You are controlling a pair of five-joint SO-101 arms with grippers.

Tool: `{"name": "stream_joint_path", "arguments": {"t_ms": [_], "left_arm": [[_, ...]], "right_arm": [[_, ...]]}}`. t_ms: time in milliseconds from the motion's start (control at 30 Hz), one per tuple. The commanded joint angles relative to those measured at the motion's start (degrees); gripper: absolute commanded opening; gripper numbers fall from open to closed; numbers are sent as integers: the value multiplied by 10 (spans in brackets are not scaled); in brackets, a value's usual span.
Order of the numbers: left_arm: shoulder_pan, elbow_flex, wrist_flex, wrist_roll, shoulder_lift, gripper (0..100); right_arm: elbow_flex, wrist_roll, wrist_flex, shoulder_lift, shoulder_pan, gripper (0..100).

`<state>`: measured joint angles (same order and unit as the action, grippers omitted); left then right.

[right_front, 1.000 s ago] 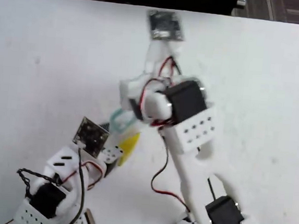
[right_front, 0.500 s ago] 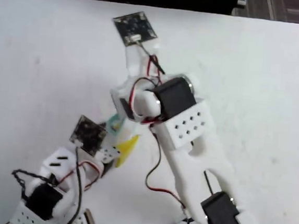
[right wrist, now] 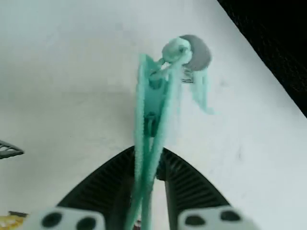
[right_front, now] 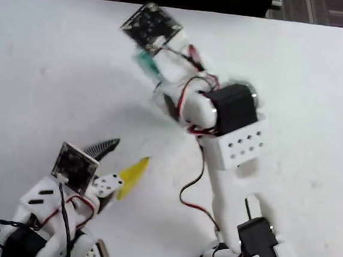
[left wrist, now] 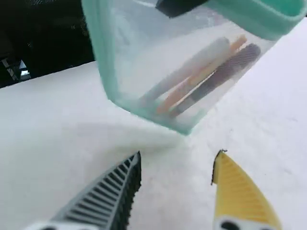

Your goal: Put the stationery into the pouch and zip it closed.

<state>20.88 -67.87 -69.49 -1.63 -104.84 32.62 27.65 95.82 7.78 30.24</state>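
While my right gripper (right wrist: 149, 158) pinches pouch (right wrist: 152, 91) rim tight, left gripper (left wrist: 176, 160) gapes wide, empty; pens (left wrist: 201, 72) inside pouch.

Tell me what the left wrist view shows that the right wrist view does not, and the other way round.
Left wrist view, not the right: the pens lying inside the pouch, seen through its clear side, and the left gripper open, apart from the pouch.
Right wrist view, not the left: the right gripper shut on the pouch's edge, and the zip pull at the pouch's far end.
Both: the teal-rimmed pouch and the white table.
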Motion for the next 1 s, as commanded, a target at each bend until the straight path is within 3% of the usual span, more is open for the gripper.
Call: {"name": "stream_joint_path", "arguments": {"t_ms": [0,100,233,333,433,667,800,967], "left_arm": [[-11,14,4,-22,2,257],[-44,-21,54,-25,2,256],[-92,-68,115,-26,2,256],[-113,-80,137,-30,2,256],[-163,-46,137,-64,2,256],[-295,60,164,-65,2,255],[-268,31,224,-10,3,255],[-156,-49,287,-1,3,209]], "right_arm": [[27,55,-11,6,-17,17],[23,156,30,8,-17,17],[-36,183,28,47,-18,17],[-125,258,28,101,-2,17],[-215,336,28,167,3,17],[-342,502,29,325,5,17],[-418,585,29,402,21,17],[-532,588,29,489,93,17]]}}
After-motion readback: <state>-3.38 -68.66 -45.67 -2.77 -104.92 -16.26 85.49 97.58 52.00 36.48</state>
